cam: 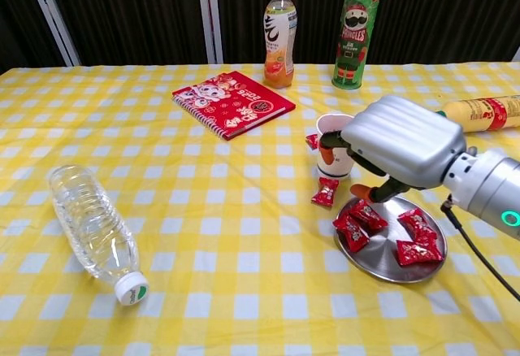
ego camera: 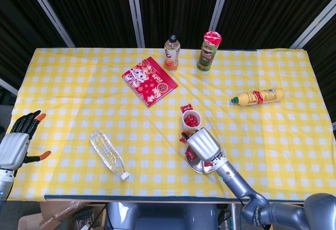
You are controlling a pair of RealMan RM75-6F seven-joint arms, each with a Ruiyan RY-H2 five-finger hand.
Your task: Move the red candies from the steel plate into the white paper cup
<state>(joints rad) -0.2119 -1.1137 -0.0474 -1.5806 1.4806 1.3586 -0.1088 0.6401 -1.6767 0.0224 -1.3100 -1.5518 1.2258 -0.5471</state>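
The white paper cup [cam: 335, 161] stands behind the steel plate [cam: 388, 265] and has red candy in it [ego camera: 191, 119]. Several red candies lie on the plate, among them one at its left rim [cam: 351, 232] and one on its right side [cam: 418, 252]. One loose candy [cam: 326, 192] lies on the cloth in front of the cup, another [cam: 312, 141] beside it. My right hand [cam: 398, 149] hovers over the plate's far edge, fingers [cam: 326, 151] curved down beside the cup, with nothing seen in its grasp. My left hand [ego camera: 16, 143] rests open at the table's far left.
A clear plastic bottle [cam: 93, 230] lies at the front left. A red notebook [cam: 233, 102], a drink bottle [cam: 279, 36] and a green Pringles can [cam: 355, 35] are at the back. A yellow sauce bottle [cam: 479, 114] lies at the right.
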